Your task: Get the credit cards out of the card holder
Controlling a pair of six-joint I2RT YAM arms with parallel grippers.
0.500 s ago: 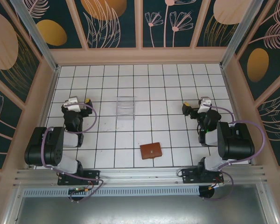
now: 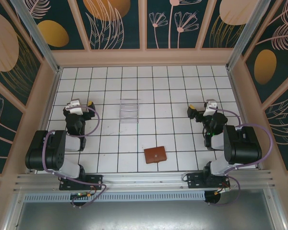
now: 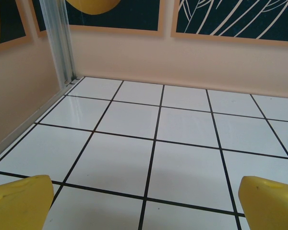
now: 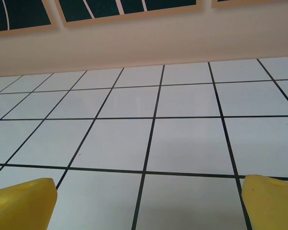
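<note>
Find the card holder (image 2: 155, 155) folded shut and flat on the tabletop (image 2: 182, 81), near the front edge, between the two arms and a little toward the right one, well apart from the clear stand (image 2: 129, 110) further back. Note the left fingers (image 2: 80, 104) and right fingers (image 2: 204, 109) spread as wide as can be, gripping nothing, with yellow pads (image 3: 19, 203) above bare tile. Expect light, soft leather, likely to slide on glossy tile and to flop if lifted by one flap. Pin one half down, then fold the other half back. Treat the credit cards, presumably tucked inside, as thin, stiff and slick; pinch by an exposed short edge.
</note>
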